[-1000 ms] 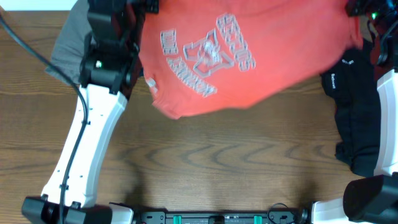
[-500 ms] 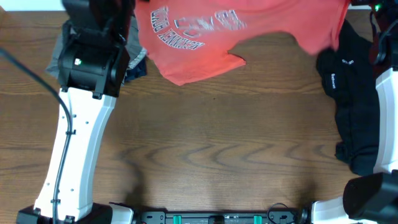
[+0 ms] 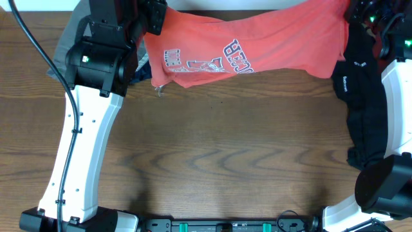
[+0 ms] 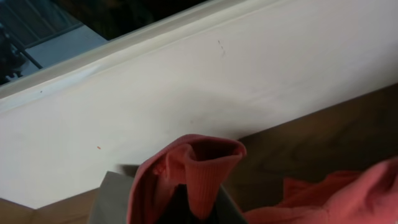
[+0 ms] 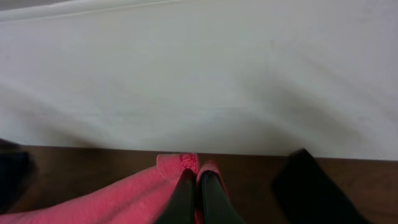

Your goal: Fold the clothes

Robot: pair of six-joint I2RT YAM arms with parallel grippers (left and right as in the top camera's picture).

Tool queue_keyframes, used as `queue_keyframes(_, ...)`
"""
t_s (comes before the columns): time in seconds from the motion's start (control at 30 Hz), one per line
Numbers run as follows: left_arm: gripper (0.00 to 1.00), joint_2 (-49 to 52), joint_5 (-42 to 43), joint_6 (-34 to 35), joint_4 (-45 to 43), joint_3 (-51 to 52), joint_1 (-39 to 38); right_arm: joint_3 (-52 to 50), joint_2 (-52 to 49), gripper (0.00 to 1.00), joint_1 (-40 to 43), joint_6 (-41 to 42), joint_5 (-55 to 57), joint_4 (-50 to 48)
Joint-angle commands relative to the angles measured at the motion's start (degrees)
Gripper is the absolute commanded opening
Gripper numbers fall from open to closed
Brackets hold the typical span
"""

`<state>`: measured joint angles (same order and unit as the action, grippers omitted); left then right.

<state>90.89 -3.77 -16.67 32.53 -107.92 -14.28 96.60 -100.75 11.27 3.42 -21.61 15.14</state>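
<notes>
The coral-red T-shirt [image 3: 257,38] with white lettering hangs stretched between my two grippers along the table's far edge. My left gripper [image 3: 153,14] is shut on its left corner, whose ribbed red cloth [image 4: 199,174] bunches over the fingers in the left wrist view. My right gripper [image 3: 353,8] is shut on its right corner; the black fingers [image 5: 198,186] pinch red cloth [image 5: 124,199] in the right wrist view. A black shirt [image 3: 368,109] lies at the right. Grey-khaki shorts [image 3: 64,55] and a navy piece [image 3: 141,69] lie at the far left, partly hidden by my left arm.
A white wall [image 4: 249,81] runs behind the table's far edge. The brown wooden table [image 3: 232,154] spreads below the shirt. My left arm [image 3: 84,148] crosses the left side and my right arm [image 3: 399,109] stands at the right edge.
Both grippers have moved the red T-shirt toward the far edge; its lower part has swung away from above the table's middle and the lettering now sits lower left.
</notes>
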Motion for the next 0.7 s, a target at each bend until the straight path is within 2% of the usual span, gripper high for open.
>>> queue_keyframes(0.0,0.06,-0.5,-0.1,1.1,-0.9,-2.1,0.3,1.0,1.7,0.01,-0.4,-0.6,-3.0,-1.3)
queue_keyframes(0.27,0.06,-1.1,-0.1,1.1,-0.4,-12.9,0.3,1.4,9.1,0.01,-0.3,-0.5,-5.7,-2.8)
queue_keyframes(0.47,0.06,-4.8,-0.1,1.8,6.7,-20.0,0.3,1.4,20.0,0.01,-0.3,-1.9,-0.7,5.7)
queue_keyframes(0.67,0.06,-12.0,-0.1,2.0,10.3,-20.5,0.1,1.4,30.5,0.01,-0.3,-2.7,6.3,13.9)
